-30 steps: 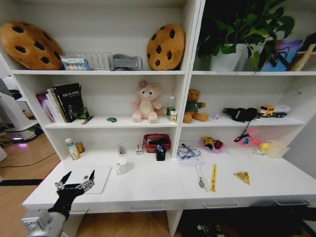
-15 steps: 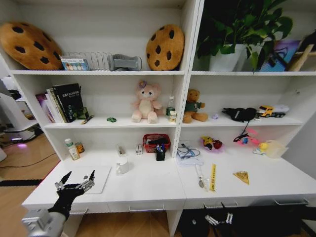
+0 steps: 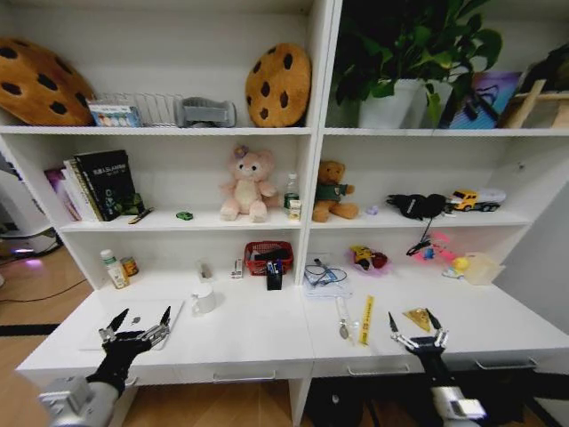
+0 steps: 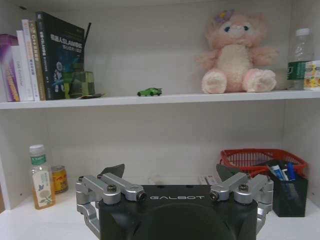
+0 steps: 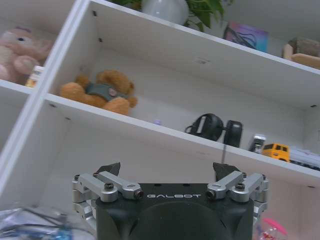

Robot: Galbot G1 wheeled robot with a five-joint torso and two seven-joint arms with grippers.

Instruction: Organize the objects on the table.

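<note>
The left gripper [image 3: 136, 324] hovers over the near left end of the counter [image 3: 249, 334], its fingers spread wide with nothing between them, just above the front edge of the silver laptop [image 3: 133, 322] lying flat there. The right gripper [image 3: 416, 330] is raised at the counter's near right edge — fingers likewise wide apart and empty — close beside a small yellow triangular piece [image 3: 417, 317]. Across the counter lie the objects: a white mug [image 3: 204, 299] near the laptop, a red basket [image 3: 268, 256] and a black pen holder [image 3: 274, 276] with blue pens at the back, a clear bottle with a green label [image 3: 112, 268] and a small can [image 3: 130, 266] at the far left, a yellow ruler [image 3: 366, 319] and a tangle of cable [image 3: 323, 275] in the middle. The tiny green toy car [image 4: 149, 91] sits on the shelf above, between the books [image 4: 37, 57] and the pink plush bear [image 4: 234, 55]; the brown bear [image 5: 100, 91] sits in the next bay.
</note>
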